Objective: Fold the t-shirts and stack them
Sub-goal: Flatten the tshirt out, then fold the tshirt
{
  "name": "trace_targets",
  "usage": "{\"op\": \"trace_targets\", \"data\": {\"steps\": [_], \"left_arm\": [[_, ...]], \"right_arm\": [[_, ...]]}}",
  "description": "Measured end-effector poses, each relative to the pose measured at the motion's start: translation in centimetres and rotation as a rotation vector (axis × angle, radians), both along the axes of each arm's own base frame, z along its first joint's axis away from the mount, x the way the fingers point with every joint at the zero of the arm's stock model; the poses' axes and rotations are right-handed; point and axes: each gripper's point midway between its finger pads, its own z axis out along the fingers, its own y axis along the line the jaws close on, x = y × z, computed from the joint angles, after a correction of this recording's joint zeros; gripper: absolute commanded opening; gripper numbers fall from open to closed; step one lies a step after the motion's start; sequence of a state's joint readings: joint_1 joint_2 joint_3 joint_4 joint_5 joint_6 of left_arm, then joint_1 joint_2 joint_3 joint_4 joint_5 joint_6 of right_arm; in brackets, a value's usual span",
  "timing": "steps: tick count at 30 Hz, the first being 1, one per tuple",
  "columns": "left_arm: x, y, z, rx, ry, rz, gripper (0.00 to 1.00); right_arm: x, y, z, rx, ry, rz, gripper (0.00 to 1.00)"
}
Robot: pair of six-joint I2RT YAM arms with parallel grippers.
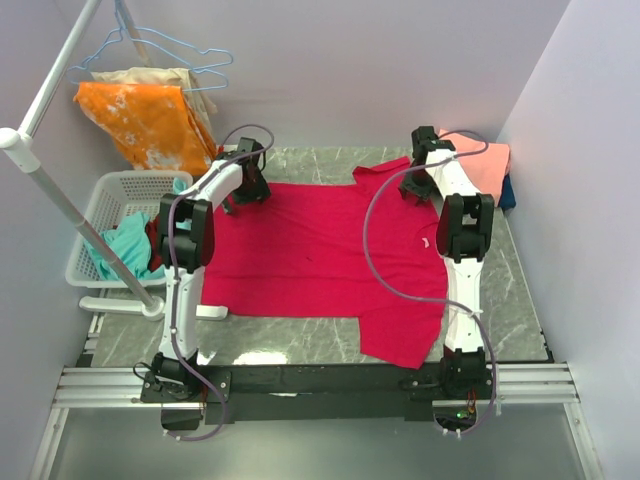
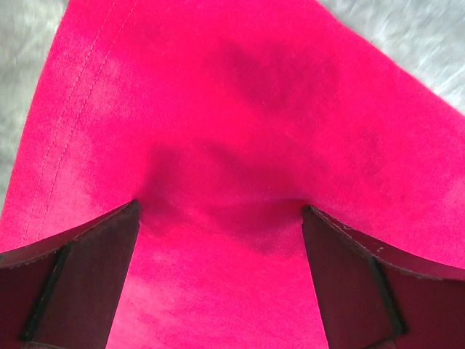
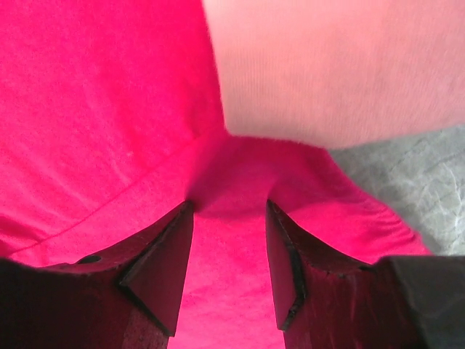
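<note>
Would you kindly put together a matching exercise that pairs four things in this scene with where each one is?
Things:
1. crimson t-shirt
2. salmon-pink t-shirt
3. orange blotched cloth
4. white basket

Places:
A. hanging at the far left
B. left of the table, holding a teal cloth
C. spread flat across the table
D. at the table's far right corner

Pairs: 1-C, 2-D, 3-A, 4-B

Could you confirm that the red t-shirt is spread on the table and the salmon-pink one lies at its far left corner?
Not quite: the top external view shows the salmon-pink t-shirt at the far right corner. The red t-shirt is indeed spread on the table.
</note>
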State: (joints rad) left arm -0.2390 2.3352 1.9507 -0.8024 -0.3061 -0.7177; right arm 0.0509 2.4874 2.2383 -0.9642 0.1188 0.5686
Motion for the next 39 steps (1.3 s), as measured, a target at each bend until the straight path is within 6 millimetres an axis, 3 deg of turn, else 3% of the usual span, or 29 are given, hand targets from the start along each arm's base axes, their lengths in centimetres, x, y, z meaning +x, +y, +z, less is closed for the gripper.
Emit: {"op": "trace_targets", "data": {"steps": [10,17,20,24,26,30,35,39], "left_arm": [[2.6,0.3,0.1,0.026,-0.043,-0.053,0.99],[3.0,0.5,0.2,0.03,-0.06,-0.067,0.99],[2.8,0.6,0.3,0.03,-0.074,-0.078,0.99],[1.0,1.0,0.8,0.012,-0.078,-0.106,0.99],[0.3,1.1,1.6,0.0,-0.091,-0.124,0.99],[-0.1,1.0,4.8,-0.02,-0.183,-0.16,0.99],[0.0,0.7,10.5,-0.037,-0.319,-0.205,0.99],[-0.7,0.8,13.7,-0.033,-0.378,-0.218,0.99]], "right_arm": [[0.4,-0.3,-0.1,0.014,-0.018,-0.047,0.52],[0.8,-0.3,0.3,0.014,-0.047,-0.05,0.52],[1.3,-0.3,1.4,0.015,-0.082,-0.045,0.54],[2.8,-0.3,4.9,0.012,-0.189,-0.022,0.57],[3.6,-0.3,7.3,0.009,-0.254,-0.01,0.69],[4.3,-0.8,13.8,-0.024,-0.429,0.011,0.84],[2.5,-1.4,20.5,-0.07,-0.588,0.017,0.83],[0.4,-1.2,23.3,-0.081,-0.634,0.033,0.78]]}}
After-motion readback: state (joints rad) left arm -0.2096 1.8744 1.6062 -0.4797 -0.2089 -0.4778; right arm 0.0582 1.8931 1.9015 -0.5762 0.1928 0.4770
